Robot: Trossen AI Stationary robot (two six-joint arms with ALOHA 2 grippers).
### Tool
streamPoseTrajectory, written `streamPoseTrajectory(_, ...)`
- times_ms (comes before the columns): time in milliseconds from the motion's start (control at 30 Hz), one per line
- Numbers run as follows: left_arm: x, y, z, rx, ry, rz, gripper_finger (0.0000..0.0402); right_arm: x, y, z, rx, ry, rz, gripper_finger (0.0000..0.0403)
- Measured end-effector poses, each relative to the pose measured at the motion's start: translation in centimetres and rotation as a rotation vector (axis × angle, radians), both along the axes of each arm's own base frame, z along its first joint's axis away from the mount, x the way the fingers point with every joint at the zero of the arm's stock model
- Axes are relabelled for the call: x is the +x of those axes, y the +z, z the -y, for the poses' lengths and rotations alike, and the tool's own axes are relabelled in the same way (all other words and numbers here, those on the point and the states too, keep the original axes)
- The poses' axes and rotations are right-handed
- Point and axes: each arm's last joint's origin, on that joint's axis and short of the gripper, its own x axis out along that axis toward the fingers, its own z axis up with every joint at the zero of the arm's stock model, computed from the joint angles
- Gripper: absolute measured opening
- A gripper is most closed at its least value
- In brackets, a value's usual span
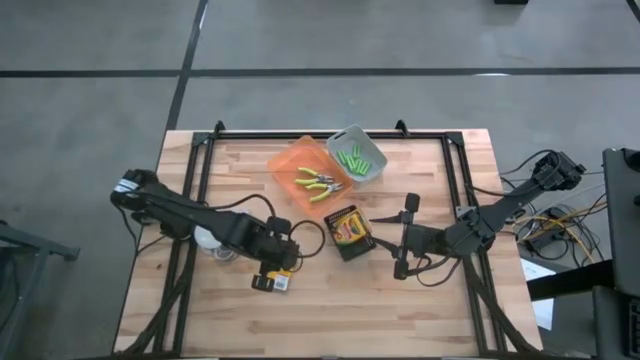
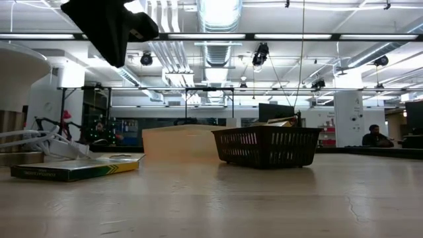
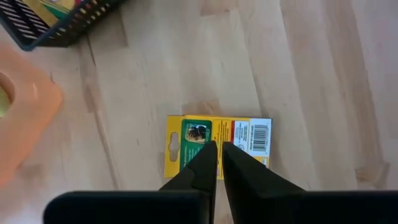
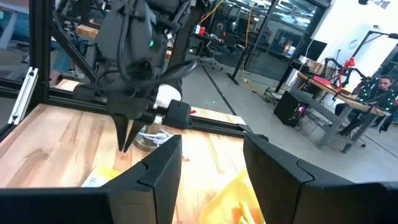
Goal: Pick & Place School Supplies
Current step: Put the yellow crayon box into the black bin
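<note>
A small yellow-and-green printed box (image 1: 272,284) lies flat on the table a little left of and nearer than its middle, also seen in the left wrist view as the box (image 3: 186,140) and low down as the box (image 2: 66,170). My left gripper (image 1: 272,268) hangs shut above it, tips pointing down and clear of it (image 4: 126,144). A second printed box (image 1: 348,228) lies in a dark mesh basket (image 2: 264,145). My right gripper (image 1: 405,237) waits open just right of that basket. Green-handled pliers (image 1: 318,182) lie in the orange bin. Lime-green sticks (image 1: 355,158) lie in the grey bin.
The orange bin (image 1: 290,160) and grey bin (image 1: 372,172) stand at the table's far middle. A white round thing with coiled cable (image 1: 215,243) sits left of the left gripper. Black frame rails (image 1: 195,180) run along the table's sides. Bare wood lies along the near edge.
</note>
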Motion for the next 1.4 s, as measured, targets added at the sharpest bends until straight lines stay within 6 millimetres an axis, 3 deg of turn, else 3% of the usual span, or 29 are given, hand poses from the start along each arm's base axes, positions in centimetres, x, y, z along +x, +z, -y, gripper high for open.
streamPoseTrajectory(367, -0.5, -2.8, -0.3, 0.029, 0.077, -0.094, 0.0032, 0.0, 0.0, 0.0, 0.000, 0.000, 0.000, 0.0169)
streamPoseTrajectory(533, -0.5, -4.4, -1.1, 0.048, 0.126, -0.083, 0.0032, 0.0, 0.0, 0.0, 0.000, 0.000, 0.000, 0.0169)
streamPoseTrajectory(667, -0.2, -4.6, -2.2, 0.019, 0.107, -0.097, 0.0032, 0.0, 0.0, 0.0, 0.000, 0.000, 0.000, 0.0169)
streamPoseTrajectory(800, 0.2, -4.7, -3.9, -0.060, 0.057, -0.131, 0.0032, 0.0, 0.0, 0.0, 0.000, 0.000, 0.000, 0.0169)
streamPoseTrajectory(1100, 0.9, -5.2, -9.6, -0.368, 0.020, -0.117, 0.0033, 0.0, 0.0, 0.0, 0.000, 0.000, 0.000, 0.0169)
streamPoseTrajectory(1233, 0.5, -6.5, -11.8, -0.467, 0.066, -0.100, 0.0033, 0.0, 0.0, 0.0, 0.000, 0.000, 0.000, 0.0169)
streamPoseTrajectory(1400, -0.2, -8.3, -12.7, -0.573, 0.113, -0.106, 0.0034, 0.0, 0.0, 0.0, 0.000, 0.000, 0.000, 0.0169)
